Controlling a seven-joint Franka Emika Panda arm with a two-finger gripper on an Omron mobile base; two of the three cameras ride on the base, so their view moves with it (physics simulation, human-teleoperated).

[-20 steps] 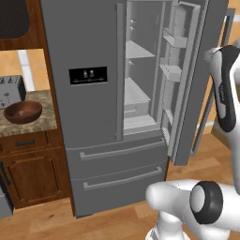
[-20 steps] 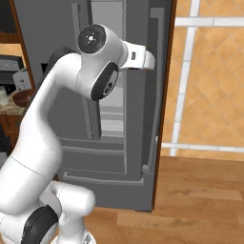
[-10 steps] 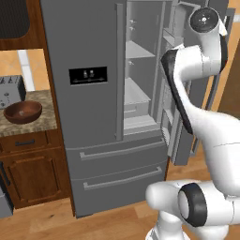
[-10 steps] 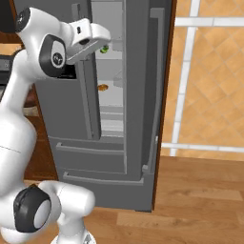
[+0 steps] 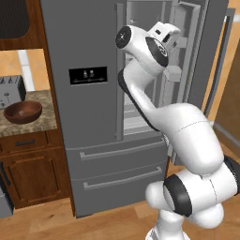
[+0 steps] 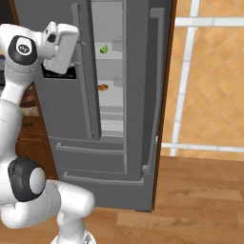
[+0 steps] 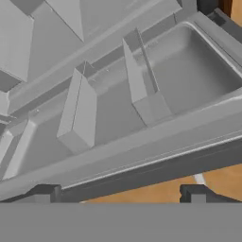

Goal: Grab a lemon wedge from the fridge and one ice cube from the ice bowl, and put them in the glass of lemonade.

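Observation:
The grey steel fridge (image 5: 89, 47) stands with its right door (image 5: 206, 56) swung open. A tiny yellow-green lemon wedge (image 6: 103, 48) lies on an upper shelf inside. My arm is raised in front of the opening, with the white hand (image 6: 61, 45) at upper-shelf height, left of the wedge and apart from it. My gripper (image 7: 119, 194) is open and holds nothing; it looks at the grey bins of the fridge door (image 7: 142, 94). The dark reddish-brown ice bowl (image 5: 22, 111) sits on the counter left of the fridge. The glass of lemonade is out of view.
A tiny orange lump (image 6: 102, 87) lies on a lower fridge shelf. A grey toaster (image 5: 9, 89) stands behind the bowl on the stone counter (image 5: 33, 125). Two drawer fronts (image 5: 117, 164) sit below the doors. Wood floor (image 6: 200, 200) lies open to the right.
The arm has swung from the right, beside the open door, up and over to the front of the fridge opening. The jaws stay open. The fridge and bowl have not moved.

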